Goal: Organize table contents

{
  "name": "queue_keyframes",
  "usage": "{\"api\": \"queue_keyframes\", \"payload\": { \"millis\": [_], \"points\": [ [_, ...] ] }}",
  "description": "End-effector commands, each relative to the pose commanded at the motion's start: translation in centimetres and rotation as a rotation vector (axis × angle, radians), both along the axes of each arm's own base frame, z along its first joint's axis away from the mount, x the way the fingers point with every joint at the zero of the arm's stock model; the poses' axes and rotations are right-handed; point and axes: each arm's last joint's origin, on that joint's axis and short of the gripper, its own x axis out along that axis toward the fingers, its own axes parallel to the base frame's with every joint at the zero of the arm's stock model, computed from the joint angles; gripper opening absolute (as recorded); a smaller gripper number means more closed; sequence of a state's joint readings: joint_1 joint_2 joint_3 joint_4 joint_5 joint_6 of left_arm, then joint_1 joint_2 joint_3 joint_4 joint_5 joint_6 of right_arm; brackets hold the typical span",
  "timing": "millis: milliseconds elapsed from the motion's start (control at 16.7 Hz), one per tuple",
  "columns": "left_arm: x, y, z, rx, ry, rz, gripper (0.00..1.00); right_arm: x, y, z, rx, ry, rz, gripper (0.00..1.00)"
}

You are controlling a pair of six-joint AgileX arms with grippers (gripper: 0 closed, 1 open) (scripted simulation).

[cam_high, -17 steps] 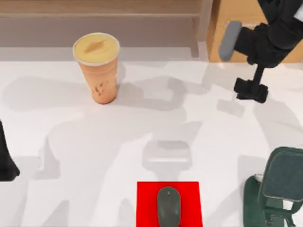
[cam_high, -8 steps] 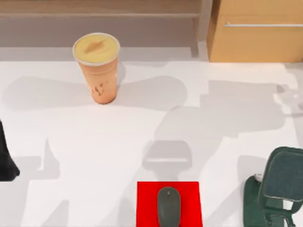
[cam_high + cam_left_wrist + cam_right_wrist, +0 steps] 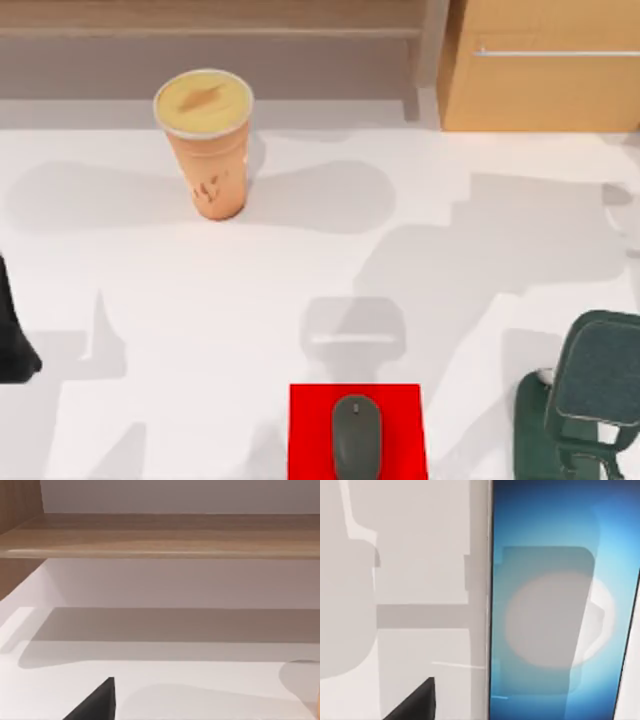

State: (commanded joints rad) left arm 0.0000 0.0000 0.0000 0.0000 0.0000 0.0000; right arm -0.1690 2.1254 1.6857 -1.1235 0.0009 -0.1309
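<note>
The tall orange-tan cup [image 3: 205, 140] with a yellow top stands upright at the back left of the white table [image 3: 300, 260]. The dark grey mouse [image 3: 357, 437] lies on a red pad [image 3: 310, 430] at the front edge, middle. The smartphone [image 3: 560, 605] with its blue-white glowing screen shows close up in the right wrist view, beside white tabletop [image 3: 420, 555]. A dark part of my right gripper [image 3: 415, 702] shows beside the phone, apart from it. My left arm [image 3: 10, 340] is parked at the table's left edge, and a dark part of my left gripper [image 3: 95, 705] hangs over bare tabletop.
A dark green stand [image 3: 585, 400] sits at the front right corner. A light wooden cabinet [image 3: 540, 80] with a metal handle stands at the back right. A low wooden shelf [image 3: 210, 40] runs along the back behind the cup.
One second ago my right arm hung over the cabinet at the back right. It has since moved out of the top view to the right, and its shadow has shifted right.
</note>
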Motion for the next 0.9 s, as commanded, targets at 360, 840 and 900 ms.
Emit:
{"api": "queue_keyframes", "payload": {
  "millis": [360,840,900],
  "points": [
    [0.0,0.0,0.0,0.0,0.0,0.0,1.0,0.1,-0.2,-3.9,0.0,0.007,-0.005,1.0],
    [0.0,0.0,0.0,0.0,0.0,0.0,1.0,0.0,-0.2,-7.2,0.0,0.008,-0.006,1.0],
    [0.0,0.0,0.0,0.0,0.0,0.0,1.0,0.0,-0.2,-7.2,0.0,0.008,-0.006,0.92]
  ]
}}
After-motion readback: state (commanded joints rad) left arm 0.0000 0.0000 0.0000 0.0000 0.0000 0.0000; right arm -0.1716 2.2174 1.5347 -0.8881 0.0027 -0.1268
